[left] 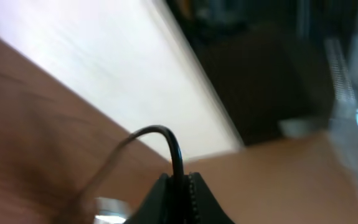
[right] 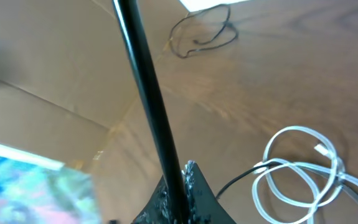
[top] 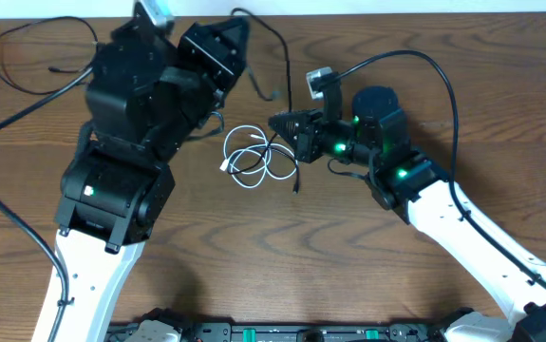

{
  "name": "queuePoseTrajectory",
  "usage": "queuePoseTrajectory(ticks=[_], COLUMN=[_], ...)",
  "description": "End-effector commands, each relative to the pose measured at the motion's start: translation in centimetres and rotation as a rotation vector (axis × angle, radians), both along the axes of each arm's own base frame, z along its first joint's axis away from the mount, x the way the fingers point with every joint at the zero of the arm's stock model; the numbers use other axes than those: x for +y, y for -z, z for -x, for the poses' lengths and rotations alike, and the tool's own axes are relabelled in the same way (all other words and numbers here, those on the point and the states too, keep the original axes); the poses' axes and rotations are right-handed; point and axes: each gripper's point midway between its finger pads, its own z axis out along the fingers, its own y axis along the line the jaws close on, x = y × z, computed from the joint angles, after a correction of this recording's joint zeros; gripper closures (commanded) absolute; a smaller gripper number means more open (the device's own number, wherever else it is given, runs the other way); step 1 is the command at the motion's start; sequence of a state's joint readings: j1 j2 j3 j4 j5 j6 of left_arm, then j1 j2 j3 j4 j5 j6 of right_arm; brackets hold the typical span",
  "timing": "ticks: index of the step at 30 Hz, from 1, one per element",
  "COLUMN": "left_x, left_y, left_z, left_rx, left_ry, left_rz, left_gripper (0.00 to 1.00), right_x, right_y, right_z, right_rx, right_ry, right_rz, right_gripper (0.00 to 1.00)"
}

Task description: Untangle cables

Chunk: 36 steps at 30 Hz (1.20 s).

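Note:
A thin black cable [top: 286, 66] runs from my left gripper [top: 238, 26] at the back down to my right gripper [top: 277, 122]. Both grippers are shut on it. In the left wrist view the black cable [left: 176, 155] arches out of the closed left gripper [left: 179, 182]. In the right wrist view the same cable [right: 142, 81] rises from the closed right gripper [right: 180, 180]. A white cable [top: 252, 157] lies coiled on the table just left of my right gripper, and the white cable [right: 303, 180] shows crossed by a black strand. Another black cable [top: 26, 47] loops at the far left corner.
The wooden table [top: 282, 256] has its back edge and a white wall close behind the left gripper. My bulky left arm [top: 130, 104] covers the left middle. A thicker black wire [top: 443, 85] arcs over my right arm [top: 462, 228]. A black rail [top: 291, 332] lines the front edge.

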State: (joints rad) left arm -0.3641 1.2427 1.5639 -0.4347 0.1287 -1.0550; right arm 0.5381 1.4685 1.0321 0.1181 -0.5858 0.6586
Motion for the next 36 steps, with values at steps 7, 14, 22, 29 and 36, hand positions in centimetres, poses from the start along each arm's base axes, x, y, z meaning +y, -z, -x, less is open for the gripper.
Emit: queuePoseTrajectory(ticks=[7, 14, 22, 29, 36], left_x=[7.3, 4.8, -3.5, -3.0, -3.9], left_y=[7.8, 10.9, 11.2, 13.5, 13.6], left_z=[-1.2, -1.3, 3.0, 5.0, 6.3], left_rx=[0.204, 0.262, -0.035, -0.005, -0.045], left_ry=[-0.316, -0.119, 0.605, 0.729, 0.826], left_rz=[-0.479, -0.578, -0.781, -0.882, -0.875], left_gripper=[0.57, 0.57, 0.49, 0.48, 0.48], right_x=[-1.1, -1.0, -1.5, -2.8, -4.7], right_y=[-2.0, -3.0, -3.0, -3.0, -3.0], right_z=[1.5, 2.1, 1.5, 0.0, -1.6], right_rx=[0.406, 0.643, 0.766, 0.853, 0.837], right_ry=[-0.089, -0.093, -0.035, 0.047, 0.100], right_rz=[-0.236, -0.337, -0.382, -0.435, -0.461], right_gripper=[0.99, 0.99, 0.98, 0.98, 0.98])
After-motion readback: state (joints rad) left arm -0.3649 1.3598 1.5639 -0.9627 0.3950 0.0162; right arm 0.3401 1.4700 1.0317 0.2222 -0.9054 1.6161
